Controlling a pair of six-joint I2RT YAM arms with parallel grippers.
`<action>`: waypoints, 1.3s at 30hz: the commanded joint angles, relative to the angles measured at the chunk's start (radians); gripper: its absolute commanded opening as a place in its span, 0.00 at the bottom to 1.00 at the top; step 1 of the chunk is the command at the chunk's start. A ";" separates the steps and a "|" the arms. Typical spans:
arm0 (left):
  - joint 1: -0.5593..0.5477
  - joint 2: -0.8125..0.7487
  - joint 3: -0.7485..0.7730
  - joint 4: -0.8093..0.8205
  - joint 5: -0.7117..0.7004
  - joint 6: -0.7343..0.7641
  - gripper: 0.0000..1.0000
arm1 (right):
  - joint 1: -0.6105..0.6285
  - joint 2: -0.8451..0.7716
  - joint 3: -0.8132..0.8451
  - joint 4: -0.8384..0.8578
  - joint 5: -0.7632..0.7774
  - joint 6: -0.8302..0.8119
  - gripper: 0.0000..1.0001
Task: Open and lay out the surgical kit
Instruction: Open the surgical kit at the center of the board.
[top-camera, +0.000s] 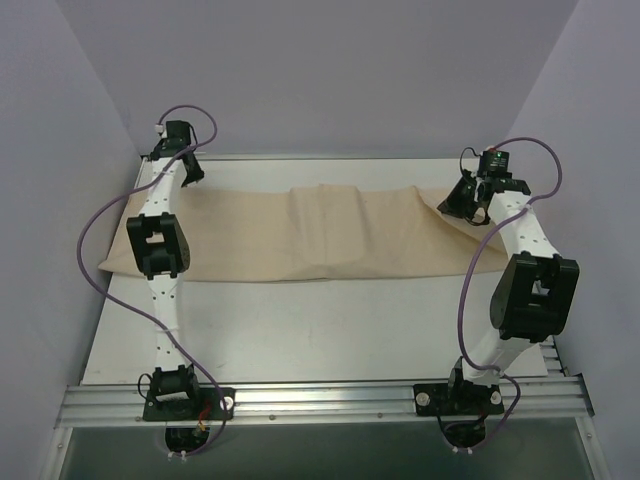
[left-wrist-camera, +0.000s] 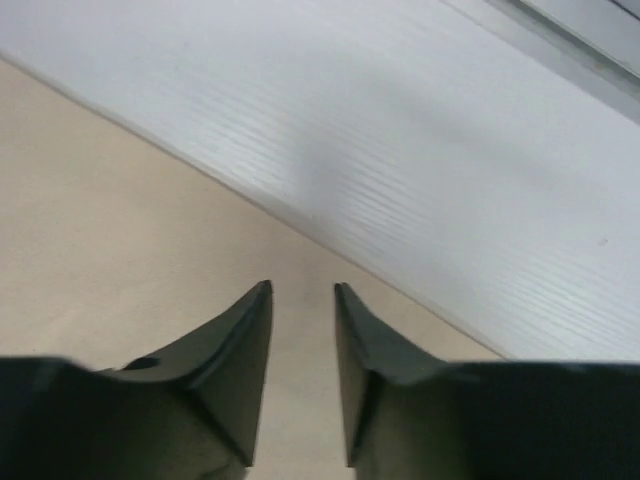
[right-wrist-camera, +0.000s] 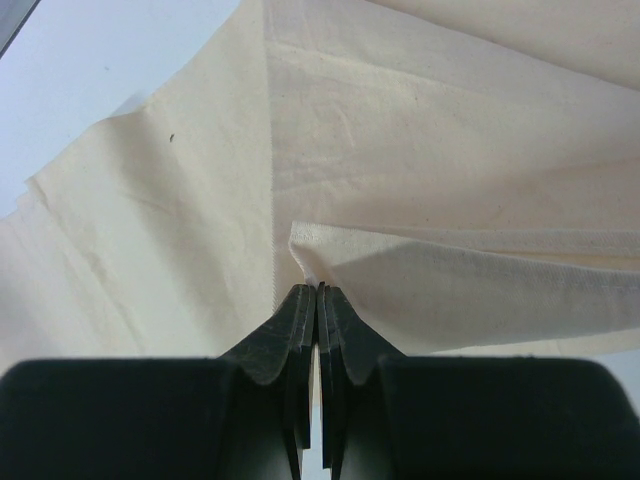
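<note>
right now the cloth wrap lies stretched out as a long beige band across the far half of the white desk, running nearly from the left edge to the right edge. its left part rests flat. around the middle a doubled-over panel sits a little higher than the rest, with soft creases on both sides

the left arm reaches to the far left corner, and the left jaws hang over the far edge of the cloth there. from the left wrist view the left jaws stand narrowly apart with nothing between them. under them the edge of the cloth runs on a slant, beige on the left and bare desk on the right. whether the tips touch the cloth cannot be told

the right arm bends over the right end of the band. from the right wrist view the right jaws are pressed together and pinch the hemmed edge of a fold of the cloth wrap just at their tips. layers of the cloth fan out beyond them, and a strip of desk shows at the upper left. in the top view the right end of the cloth rises toward those jaws, off the desk

both arm bases are bolted to a metal rail along the near edge
</note>
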 joint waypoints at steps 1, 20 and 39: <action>-0.040 -0.064 0.030 0.031 -0.050 0.080 0.45 | 0.008 0.004 0.036 0.011 -0.027 0.009 0.00; 0.005 0.058 0.108 0.056 0.021 0.140 0.47 | 0.003 -0.004 0.013 0.009 -0.009 0.003 0.00; 0.017 0.137 0.128 0.042 0.062 0.126 0.28 | -0.005 0.013 0.008 0.020 -0.013 0.014 0.00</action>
